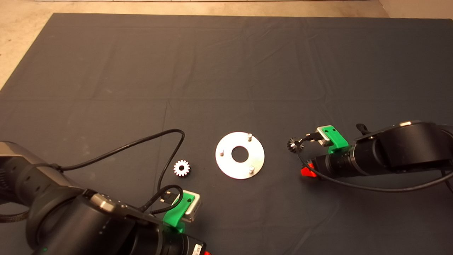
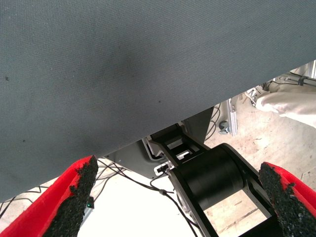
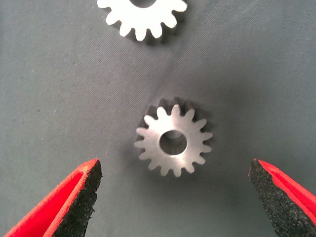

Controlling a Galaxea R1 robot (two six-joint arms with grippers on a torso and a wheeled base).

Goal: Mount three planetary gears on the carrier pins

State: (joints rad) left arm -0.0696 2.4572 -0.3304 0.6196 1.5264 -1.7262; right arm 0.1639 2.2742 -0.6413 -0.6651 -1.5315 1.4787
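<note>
Right jaws (image 3: 173, 197) wide, straddling steel gear (image 3: 173, 142) | left jaws (image 2: 177, 197) parked, spread

We see a matt woven cloth mat (image 3: 59, 89), a brushed-metal gear (image 3: 174, 140), and rough black pads (image 3: 79, 200).

In the head view the right gripper (image 1: 307, 172) is almost wholly hidden under its own arm, only a red fingertip showing, and one dark gear (image 1: 293, 145) beside it is partly covered by a cable (image 1: 371, 187); the third gear cannot be found there at all. The left gripper is cut off by that view's bottom edge. In the right wrist view a second gear (image 3: 142, 17) is cut off by the picture's edge, so only part of its toothed rim shows.
</note>
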